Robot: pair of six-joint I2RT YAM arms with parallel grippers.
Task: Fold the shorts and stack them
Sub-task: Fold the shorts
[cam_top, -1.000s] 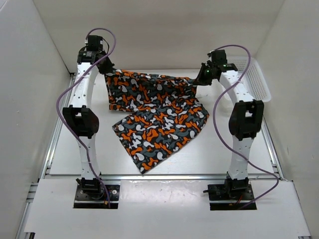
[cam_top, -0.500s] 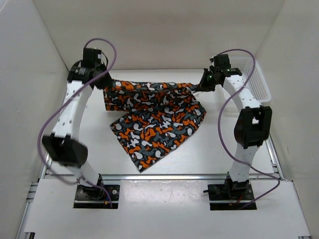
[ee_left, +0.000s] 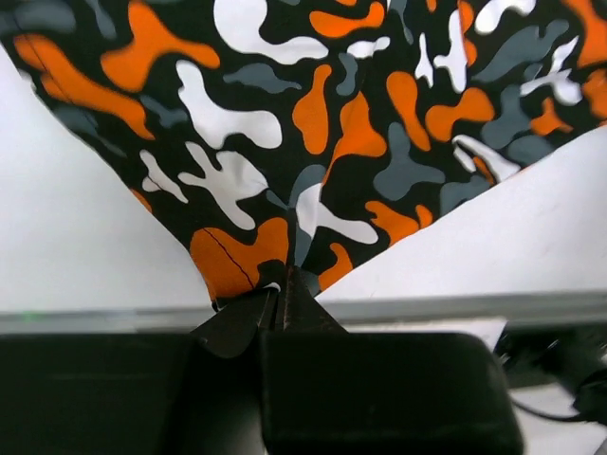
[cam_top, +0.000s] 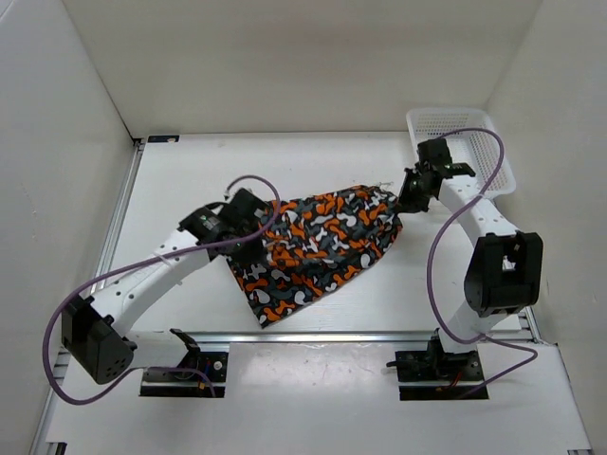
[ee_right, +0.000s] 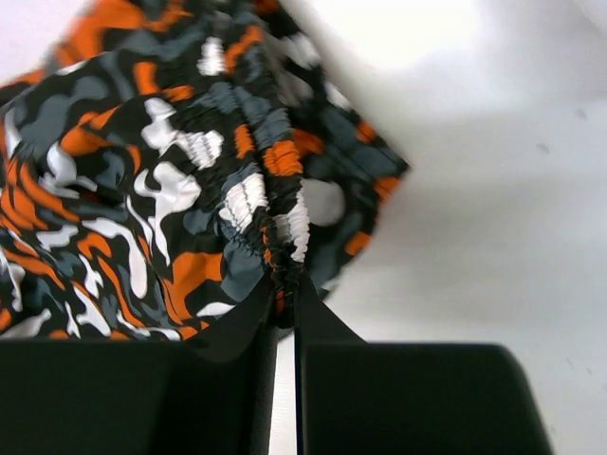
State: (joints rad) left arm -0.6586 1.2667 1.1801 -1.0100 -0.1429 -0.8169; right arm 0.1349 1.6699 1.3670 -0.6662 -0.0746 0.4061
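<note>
- The shorts (cam_top: 318, 242) lay about the middle of the bench (cam_top: 190, 171). They were bunched into a rough wedge, with the narrow tip pointing toward the near edge.
- The left fingers (ee_left: 237, 327) were clenched on a hem corner of the shorts; the left wrist view showed fabric pinched tightly between them. From above, that grasp sat at the garment's left edge.
- The right fingers (ee_right: 322, 327) were likewise clamped, here on the gathered elastic waistband. From above, that grasp sat at the far right corner of the shorts, not far from the white mesh basket (cam_top: 446, 113).
- The step in hand appeared to be the fold itself, with each arm holding one end of an edge over the rest of the cloth. The held ends of the edge hung well above the lower layer.
- The fold looked incomplete, since the outline was crooked and wrinkled rather than a tidy rectangle.
- The next move would probably call for setting the held edge flat on the layer beneath and squaring the two corners with each other. Only then should both pairs of fingers let go, so that the soft fabric did not spring back or drag.
</note>
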